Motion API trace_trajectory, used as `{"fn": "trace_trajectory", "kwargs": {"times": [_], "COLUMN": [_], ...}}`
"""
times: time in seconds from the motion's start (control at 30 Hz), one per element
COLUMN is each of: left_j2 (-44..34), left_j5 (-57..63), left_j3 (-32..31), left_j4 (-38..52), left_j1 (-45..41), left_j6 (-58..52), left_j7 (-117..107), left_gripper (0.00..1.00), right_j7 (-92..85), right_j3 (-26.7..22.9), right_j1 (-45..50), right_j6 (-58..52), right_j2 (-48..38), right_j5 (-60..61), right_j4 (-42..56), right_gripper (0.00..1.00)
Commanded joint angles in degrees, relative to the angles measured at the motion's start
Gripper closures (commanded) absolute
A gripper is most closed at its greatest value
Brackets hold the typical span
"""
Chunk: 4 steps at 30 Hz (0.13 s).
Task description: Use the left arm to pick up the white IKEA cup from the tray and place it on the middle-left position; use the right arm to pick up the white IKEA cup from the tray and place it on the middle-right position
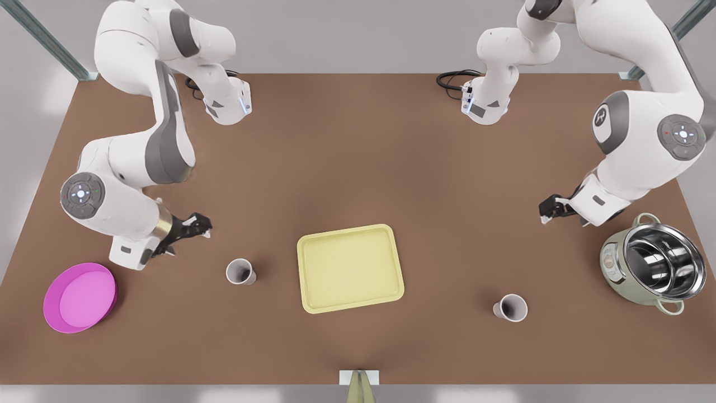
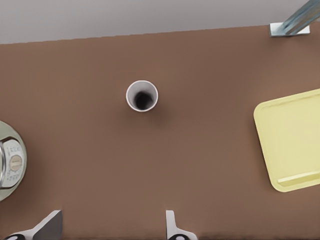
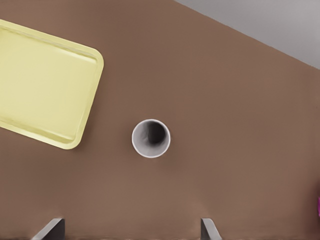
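The pale-yellow tray (image 1: 313, 291) lies empty in the middle of the table, also seen as tray (image 2: 280, 150) and tray (image 3: 30, 120). One white cup (image 1: 510, 307) stands upright on the brown tabletop toward the front view's right; it is the cup (image 2: 142, 95) ahead of my left gripper (image 2: 111, 227), which is open and apart from it. My left gripper (image 1: 549, 212) hovers near the pot. The other white cup (image 1: 241, 271) stands at the front view's left of the tray; this cup (image 3: 151, 138) is ahead of my open right gripper (image 3: 130, 230). My right gripper (image 1: 200, 226) holds nothing.
A magenta bowl (image 1: 80, 296) sits at the front view's far left, wholly visible. A pale-green pot with a steel inside (image 1: 651, 263) stands at the far right, also seen as pot (image 2: 7, 160). Bare brown tabletop surrounds the tray.
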Motion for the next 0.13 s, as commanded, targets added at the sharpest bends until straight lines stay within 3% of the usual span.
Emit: {"fn": "trace_trajectory", "kwargs": {"times": [0.0, 0.1], "left_j2": [0.50, 0.59], "left_j5": [0.02, -0.42], "left_j3": [-0.15, -0.42], "left_j4": [0.54, 0.81], "left_j1": [-0.46, -0.55], "left_j6": [-2.48, -2.48], "left_j7": [2.38, 2.29], "left_gripper": [0.00, 0.00], "right_j7": [3.90, 3.90], "right_j3": [-0.17, 0.18], "right_j1": [-0.88, -0.80], "right_j6": [-8.31, -8.32], "right_j2": [-0.73, -0.73], "right_j5": [-1.40, -1.40], "right_j4": [0.01, 0.01], "right_gripper": [0.00, 0.00]}}
